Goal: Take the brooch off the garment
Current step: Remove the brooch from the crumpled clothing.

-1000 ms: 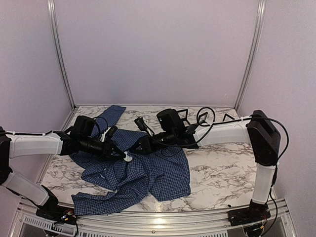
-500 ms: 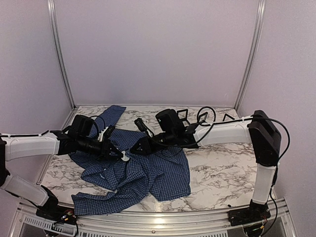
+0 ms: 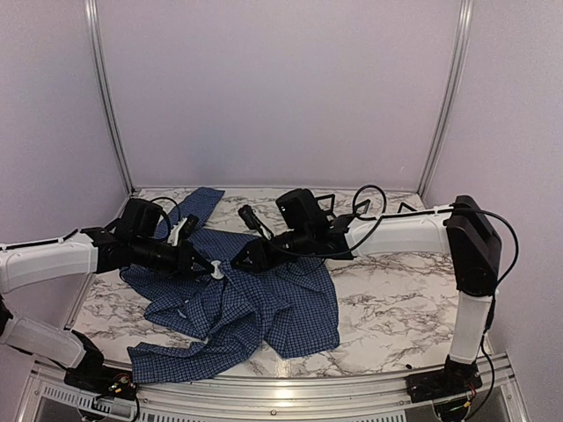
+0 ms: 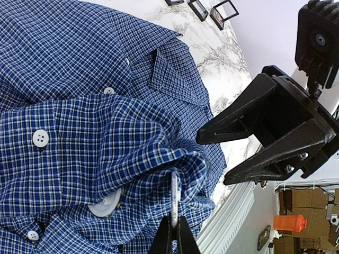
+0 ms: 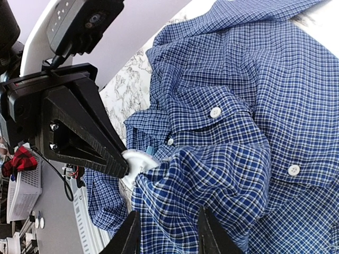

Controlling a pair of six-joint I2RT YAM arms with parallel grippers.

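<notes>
Since the left pincer (image 4: pixel 174 226), clamped on a pale disc (image 5: pixel 136 161), pulled back, the garment (image 4: pixel 79 132) tents beside the open-jawed right pincer (image 4: pixel 212 159); brooch likely still attached.

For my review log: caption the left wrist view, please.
Left gripper, jaws shut on a pale disc at the shirt; right gripper, jaws open, alongside.

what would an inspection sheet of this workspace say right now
surface: marble-patterned table
garment: blue checked shirt, crumpled left of centre
brooch: coloured face not seen; a pale disc sits at a shirt fold
clutter: small black square frames at the far edge
grippers: left gripper shut on the pale disc; right gripper open, facing it over the shirt
cables: black cable looped over the right arm
surroundings: plain lilac walls, metal posts
</notes>
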